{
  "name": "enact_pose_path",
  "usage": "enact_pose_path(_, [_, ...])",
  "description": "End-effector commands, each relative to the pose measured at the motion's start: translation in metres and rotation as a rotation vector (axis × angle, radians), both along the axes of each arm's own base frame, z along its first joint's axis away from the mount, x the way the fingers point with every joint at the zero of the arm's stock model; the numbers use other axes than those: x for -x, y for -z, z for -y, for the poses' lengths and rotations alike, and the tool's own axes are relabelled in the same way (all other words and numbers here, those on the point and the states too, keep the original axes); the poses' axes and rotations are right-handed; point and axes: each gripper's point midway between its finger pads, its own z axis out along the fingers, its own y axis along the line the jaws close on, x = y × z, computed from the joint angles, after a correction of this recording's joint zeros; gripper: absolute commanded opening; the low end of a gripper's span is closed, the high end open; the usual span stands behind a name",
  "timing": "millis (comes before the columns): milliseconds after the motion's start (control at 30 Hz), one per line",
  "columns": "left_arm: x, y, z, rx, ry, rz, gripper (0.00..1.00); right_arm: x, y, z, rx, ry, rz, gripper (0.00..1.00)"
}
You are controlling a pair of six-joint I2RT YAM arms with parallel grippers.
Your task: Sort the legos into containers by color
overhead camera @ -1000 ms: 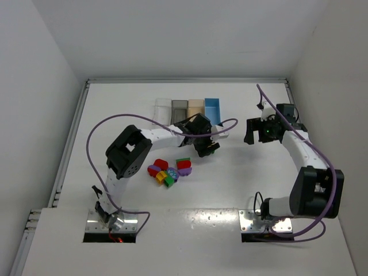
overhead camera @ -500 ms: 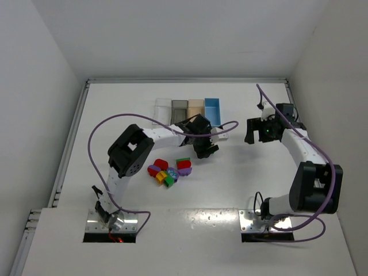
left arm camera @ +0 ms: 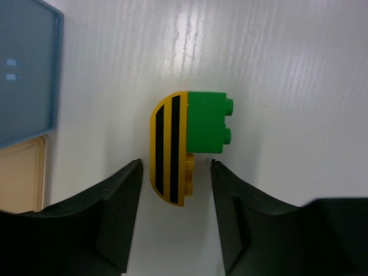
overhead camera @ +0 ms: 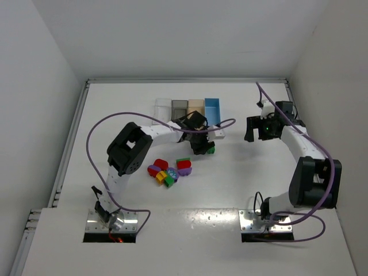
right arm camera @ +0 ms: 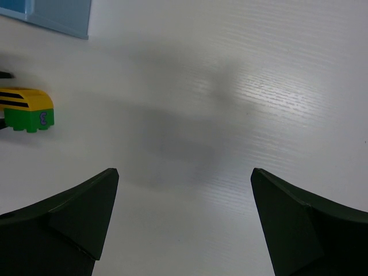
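Straddling a yellow-and-green lego lying on the table near the light blue bin, the left gripper has its jaws parted, not touching it; the right gripper hangs spread wide.

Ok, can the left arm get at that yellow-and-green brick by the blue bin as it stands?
Probably yes. The left gripper is open, a finger either side of the near end of the yellow-and-green brick, gaps showing, and the light blue bin sits off to one side.

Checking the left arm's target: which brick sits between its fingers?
The yellow black-striped brick joined to a green one, alone near the blue bin; the others lie piled apart.
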Motion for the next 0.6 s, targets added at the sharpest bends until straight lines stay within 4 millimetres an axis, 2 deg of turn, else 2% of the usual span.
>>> enact_pose_path(0, [-0.017, -0.004, 0.004, 0.019, 0.009, 0.025, 0.52, -0.021, -0.019, 0.004, 0.012, -0.006, 0.073, 0.99])
enact_pose_path(33, [-0.020, -0.009, 0.007, 0.028, 0.009, 0.036, 0.46, -0.021, -0.019, 0.004, 0.012, -0.006, 0.073, 0.99])
enact_pose_path(100, [-0.021, 0.000, 0.008, 0.019, 0.009, 0.025, 0.45, -0.023, -0.019, 0.003, 0.005, -0.011, 0.074, 0.99])
enact_pose_path(167, [-0.030, -0.004, 0.009, 0.029, 0.000, 0.037, 0.45, -0.023, -0.019, 0.003, 0.005, -0.011, 0.074, 0.99])
enact_pose_path(400, [-0.026, -0.009, 0.016, 0.062, 0.009, 0.013, 0.46, -0.023, -0.014, 0.001, -0.005, -0.016, 0.057, 0.99])
enact_pose_path(433, [-0.026, -0.009, 0.016, 0.063, 0.002, 0.007, 0.43, -0.026, -0.017, 0.002, -0.004, -0.017, 0.067, 0.99])
enact_pose_path(500, [-0.026, -0.014, 0.016, 0.071, -0.006, 0.007, 0.18, -0.026, -0.015, -0.006, -0.028, -0.031, 0.058, 0.99])
enact_pose_path(533, [-0.026, -0.014, 0.016, 0.071, -0.006, 0.007, 0.18, -0.028, -0.018, -0.006, -0.032, -0.024, 0.065, 0.99])
enact_pose_path(567, [-0.023, -0.014, 0.014, 0.072, -0.017, -0.005, 0.06, -0.026, -0.015, -0.007, -0.042, -0.029, 0.048, 0.99])
